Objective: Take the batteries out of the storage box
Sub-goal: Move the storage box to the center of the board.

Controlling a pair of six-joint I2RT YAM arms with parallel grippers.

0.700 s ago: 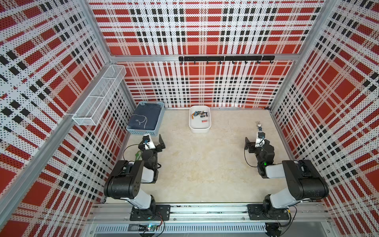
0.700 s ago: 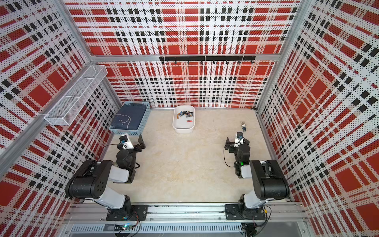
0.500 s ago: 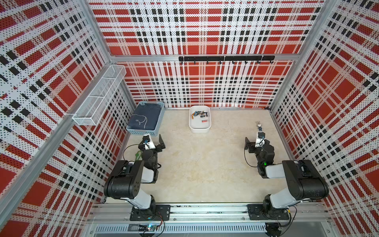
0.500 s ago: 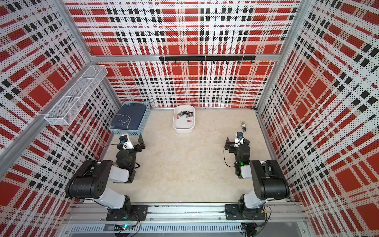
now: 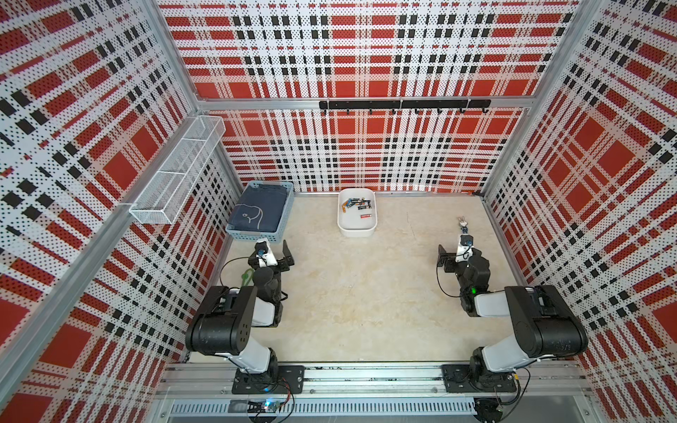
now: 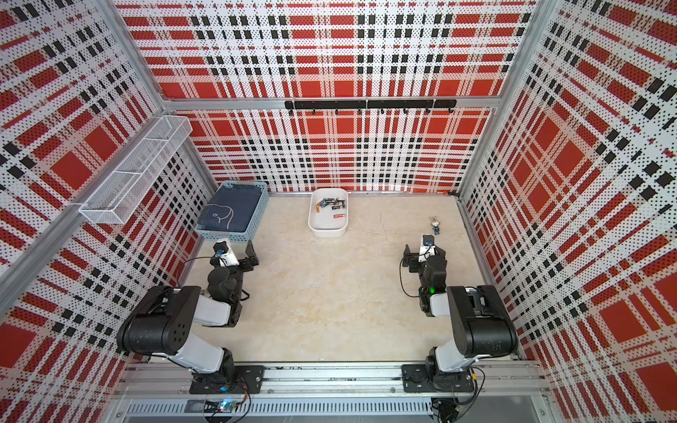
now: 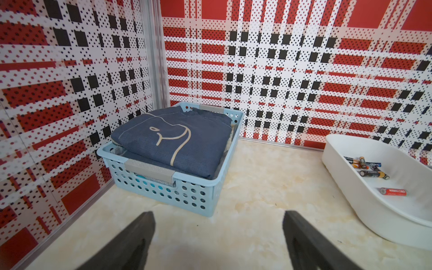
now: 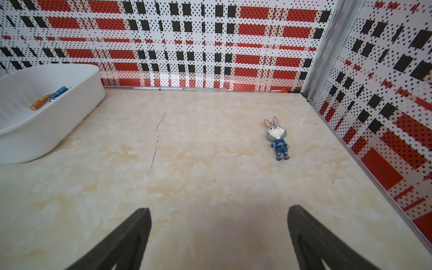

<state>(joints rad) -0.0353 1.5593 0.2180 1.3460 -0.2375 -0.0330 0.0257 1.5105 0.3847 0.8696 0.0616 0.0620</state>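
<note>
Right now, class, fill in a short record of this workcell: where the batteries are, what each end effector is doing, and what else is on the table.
Batteries: lying loose in the storage box, none seen outside it
Left end effector: open, empty, facing the blue basket
Right end effector: open, empty, facing the rabbit figurine
Basket contents: folded dark cloth
Task progress: not yet started

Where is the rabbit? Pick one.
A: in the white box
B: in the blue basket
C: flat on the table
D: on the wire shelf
C: the rabbit lies flat on the table, well apart from the box.
</note>
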